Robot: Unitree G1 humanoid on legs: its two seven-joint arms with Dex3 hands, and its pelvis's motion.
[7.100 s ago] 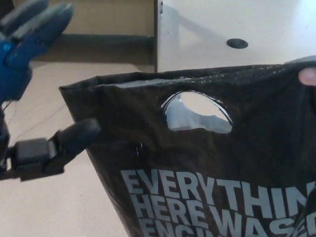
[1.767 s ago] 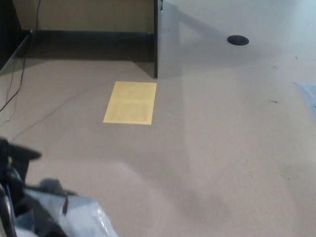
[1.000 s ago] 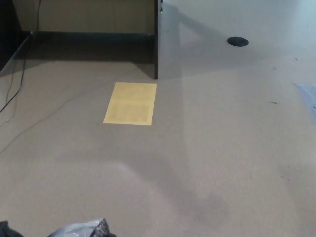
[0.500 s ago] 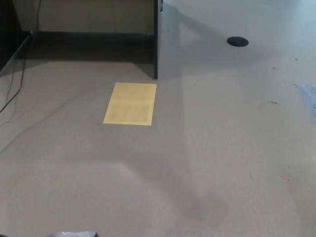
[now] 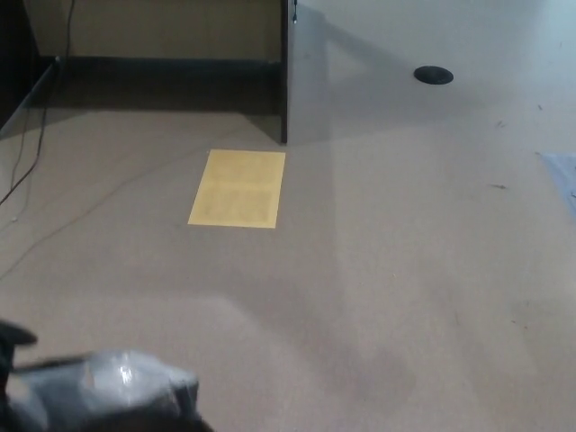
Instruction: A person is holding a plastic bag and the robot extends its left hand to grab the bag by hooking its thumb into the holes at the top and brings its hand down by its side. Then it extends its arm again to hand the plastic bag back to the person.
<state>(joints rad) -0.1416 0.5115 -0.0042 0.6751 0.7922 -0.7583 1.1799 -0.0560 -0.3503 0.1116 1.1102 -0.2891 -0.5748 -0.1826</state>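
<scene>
Crumpled plastic bag [image 5: 112, 389] shows bottom left; left hand [image 5: 11, 346] barely visible, fingers' state unclear.

Plastic bag [image 5: 108, 391], blurred and cut off by the lower-left corner, shown only as a crumpled grey-black mass; dark tip [image 5: 16, 336] at left edge, unidentifiable; pale sheet [image 5: 564, 175] cropped at right edge.

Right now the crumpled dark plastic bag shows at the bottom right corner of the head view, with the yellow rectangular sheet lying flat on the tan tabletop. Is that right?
Not quite. In the head view the crumpled dark plastic bag shows at the bottom left corner, not the bottom right. The yellow rectangular sheet does lie flat on the tan tabletop.
</scene>
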